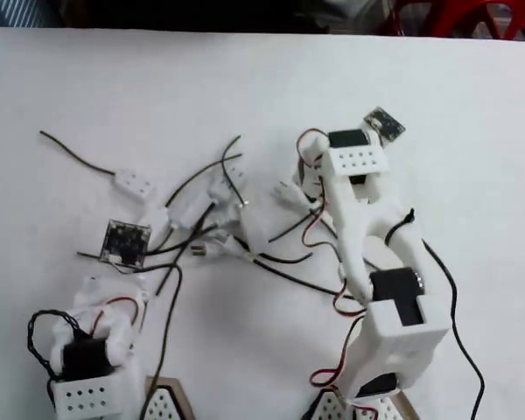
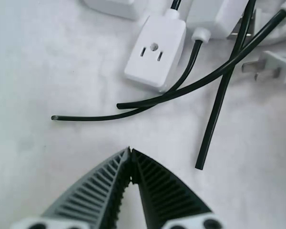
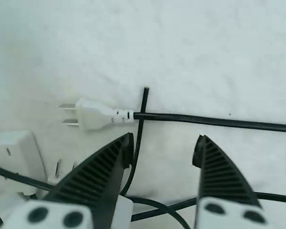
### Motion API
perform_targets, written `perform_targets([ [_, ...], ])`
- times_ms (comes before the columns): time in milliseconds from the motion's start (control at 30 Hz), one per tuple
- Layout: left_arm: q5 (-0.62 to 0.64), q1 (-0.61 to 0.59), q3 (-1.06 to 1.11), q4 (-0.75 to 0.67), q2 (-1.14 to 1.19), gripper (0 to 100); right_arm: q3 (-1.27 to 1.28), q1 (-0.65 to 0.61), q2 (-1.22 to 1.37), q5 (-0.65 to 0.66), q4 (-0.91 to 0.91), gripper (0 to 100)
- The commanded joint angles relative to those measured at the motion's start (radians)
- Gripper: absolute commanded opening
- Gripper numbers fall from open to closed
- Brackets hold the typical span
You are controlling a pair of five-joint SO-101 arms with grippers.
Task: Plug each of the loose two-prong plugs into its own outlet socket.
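The right gripper [image 3: 164, 138] hangs released, jaws spread, over the middle of the table [image 3: 190, 43]. A plug [image 3: 97, 115] lies just ahead, long axis across the gripper's reach (prongs away from its cord [image 3: 205, 121]). The left gripper [image 2: 130, 151], clenched on nothing, faces a socket [image 2: 155, 52].

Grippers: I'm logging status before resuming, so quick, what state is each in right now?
Left gripper: closed, holding nothing.
Right gripper: open, empty, near the black cable of a white two-prong plug.
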Motion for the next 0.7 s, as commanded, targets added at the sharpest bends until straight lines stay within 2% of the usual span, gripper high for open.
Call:
perform_targets([
  [0,-0.008,-0.012,-0.021,0.014,-0.001,2,-0.043,-0.035,-0.047,0.009,-0.021,20.8],
  [100,-0.008,-0.012,-0.021,0.014,-0.001,2,-0.049,-0.041,-0.005,-0.04,-0.091,20.8],
  [200,-0.008,-0.012,-0.021,0.014,-0.001,2,-0.049,-0.05,0.038,-0.035,-0.168,20.8],
  [467,-0.008,-0.012,-0.021,0.014,-0.001,2,-0.089,-0.107,0.065,0.204,-0.189,20.6],
  [667,-0.008,-0.012,-0.021,0.014,-0.001,2,-0.153,-0.082,0.076,0.241,-0.242,18.7],
])
